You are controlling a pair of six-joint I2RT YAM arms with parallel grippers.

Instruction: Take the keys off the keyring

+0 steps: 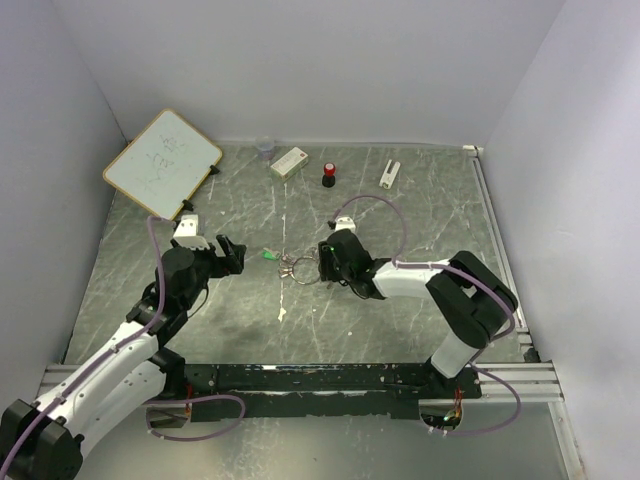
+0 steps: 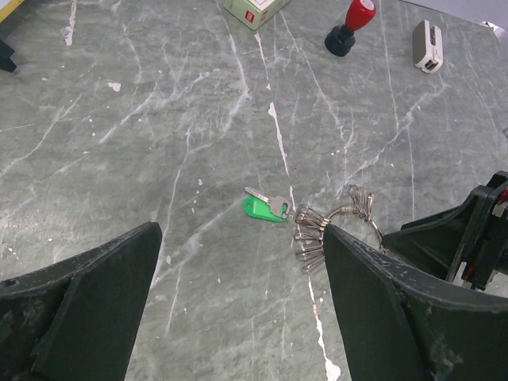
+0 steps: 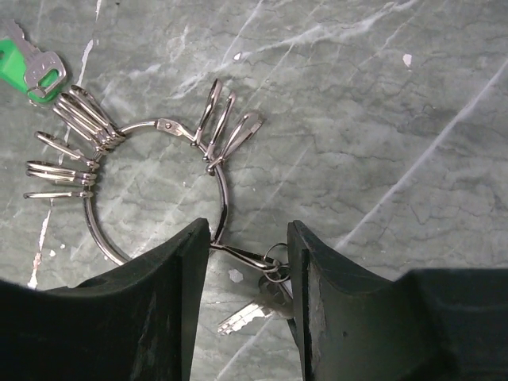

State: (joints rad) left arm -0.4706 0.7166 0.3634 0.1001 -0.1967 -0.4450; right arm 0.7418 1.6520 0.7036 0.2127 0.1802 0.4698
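Lying at the middle of the table (image 1: 450, 200), the keyring (image 3: 218, 186) is flat on the surface: one large wire loop carrying a bunch of small split rings and clips (image 3: 75, 139). The green-headed key (image 3: 17, 62) lies just beside that bunch, on the side toward the table's left edge. No wire is seen passing through it, so it is judged to be off the ring.

A plain silver key (image 3: 242, 317) hangs from a small link (image 3: 238, 254) on the large loop, with its head hidden behind a finger. It is not yet removed.

The right gripper (image 3: 248, 238) sits low over the ring, fingers half closed, with the link and the loop wire between them. They do not pinch the metal yet. The left gripper (image 2: 242, 236) hovers short of the green-headed key, on the near-left side, its fingers spread wide and grasping nothing.

Assessment — one key apparently freed, at least one left on the loop. The other small rings show no keys in these views.
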